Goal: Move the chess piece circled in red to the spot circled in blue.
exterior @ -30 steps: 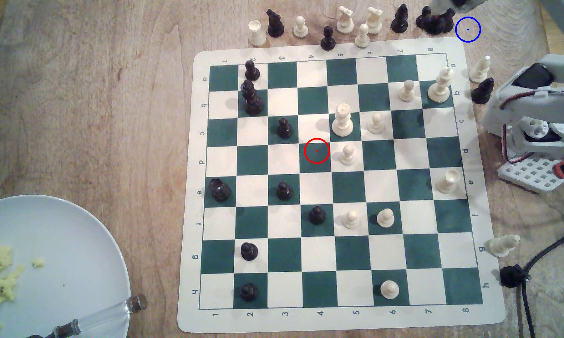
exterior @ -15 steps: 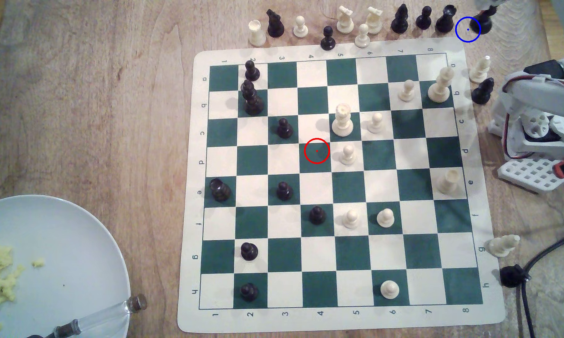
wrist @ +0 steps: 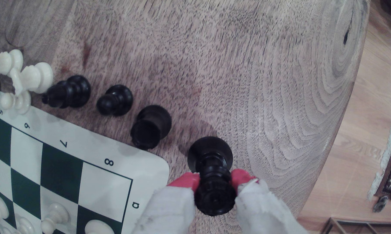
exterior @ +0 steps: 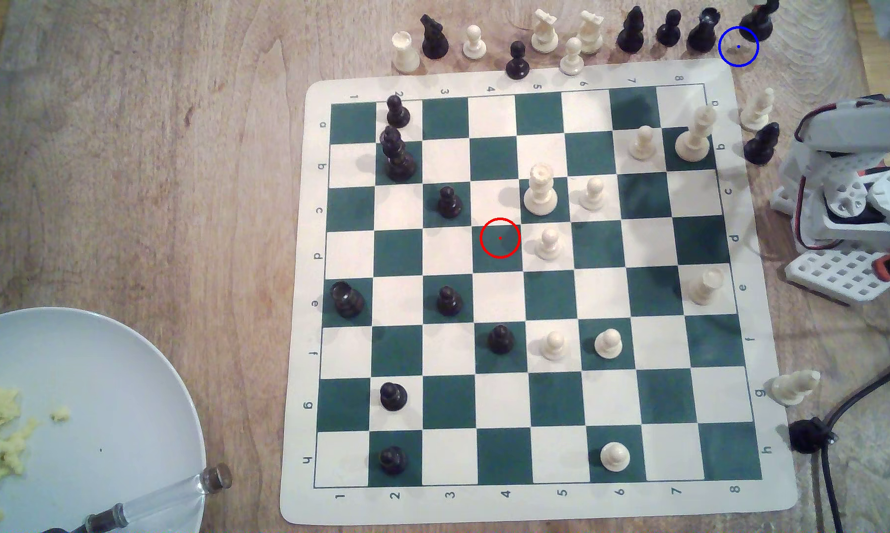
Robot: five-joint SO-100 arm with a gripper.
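In the wrist view my gripper has its red fingertips shut on the upper body of the chess piece, a black piece with a wide round base. The piece is upright over bare wood just past the board's corner by file 8. The exterior view puts the chess piece at the upper right edge of the spot, a blue circle on the wood. I cannot tell whether its base touches the table. The red circle on the board has no piece in it.
Several captured black and white pieces stand in a row along the board's far edge; a black rook is closest to the spot. The chessboard mat lies at centre, the arm's base on the exterior view's right, and a plate at lower left.
The gripper carried the black piece from above the row of captured black pieces rightward to the blue circle's far right edge, then slightly farther back. The arm's body shifted too.
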